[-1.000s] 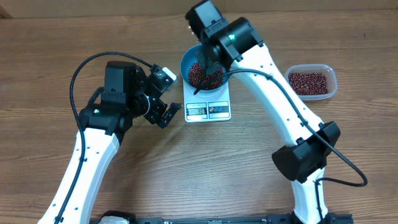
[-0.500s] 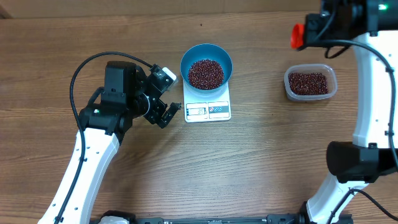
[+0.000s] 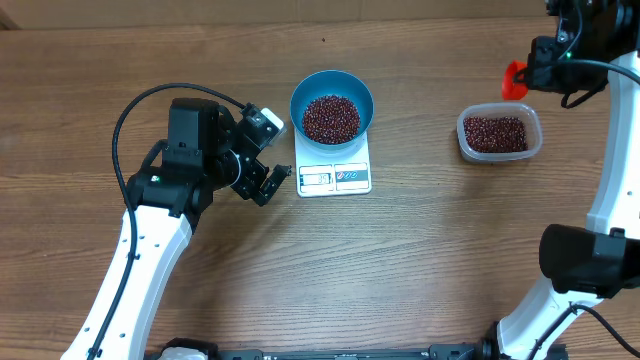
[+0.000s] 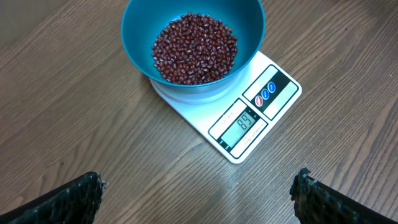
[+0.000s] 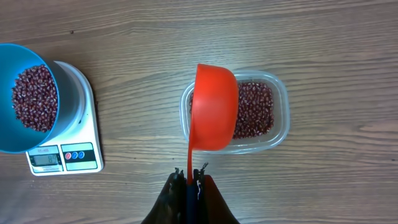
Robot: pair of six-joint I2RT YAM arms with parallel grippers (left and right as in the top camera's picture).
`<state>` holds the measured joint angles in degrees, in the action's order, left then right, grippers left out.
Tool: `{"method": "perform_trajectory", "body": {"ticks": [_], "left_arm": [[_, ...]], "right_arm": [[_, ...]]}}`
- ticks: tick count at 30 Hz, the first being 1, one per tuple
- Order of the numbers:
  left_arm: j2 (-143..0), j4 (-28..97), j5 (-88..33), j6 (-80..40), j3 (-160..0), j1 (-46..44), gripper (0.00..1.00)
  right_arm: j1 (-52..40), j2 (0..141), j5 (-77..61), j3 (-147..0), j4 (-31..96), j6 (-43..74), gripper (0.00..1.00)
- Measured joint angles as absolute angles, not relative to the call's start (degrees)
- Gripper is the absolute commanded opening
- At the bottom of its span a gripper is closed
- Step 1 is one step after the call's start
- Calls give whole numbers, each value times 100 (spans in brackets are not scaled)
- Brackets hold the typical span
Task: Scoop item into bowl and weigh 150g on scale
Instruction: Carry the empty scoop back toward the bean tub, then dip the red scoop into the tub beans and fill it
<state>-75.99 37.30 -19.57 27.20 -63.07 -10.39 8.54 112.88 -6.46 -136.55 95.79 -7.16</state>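
A round, deep blue plastic bowl (image 3: pixel 332 88) sits on the 12 o'clock end of a flat white rectangular scale (image 3: pixel 334 176) at the middle of the desk (image 3: pixel 420 260). A loose heap of small, dark red-brown beans (image 3: pixel 331 118) covers the bottom of the bowl. The scale's display window and blue-marked buttons lie along its 6 o'clock edge, and the digits are too small to read surely. Well apart at 3 o'clock stands a clear plastic tub (image 3: pixel 499 152) with rounded corners, holding a shallow layer of the same beans. A small red scoop (image 3: pixel 514 78) hangs just at 12 o'clock of the tub; from the right wrist it overlaps the tub's 9 o'clock side. The right fingers (image 5: pixel 202 183) are clamped together on its thin handle. The left fingers (image 4: pixel 65 200) stand wide apart with nothing between them, at 9 o'clock of the scale. The desk is brown wood with a long streaked grain.
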Motion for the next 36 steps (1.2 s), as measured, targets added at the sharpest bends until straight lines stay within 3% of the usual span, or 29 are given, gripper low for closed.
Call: {"method": "perform_trajectory", "body": {"ticks": [21,36], "left_arm": [[-7599,3730,-1957,2720,-6307,-1039,99],[-7599,3728,-1957,2720,-6307,-1039,99]], "right_arm": [[854,11583,-93,-13032,9642,-749,4],[854,11627,244,-11172,7957,-891,4]]}}
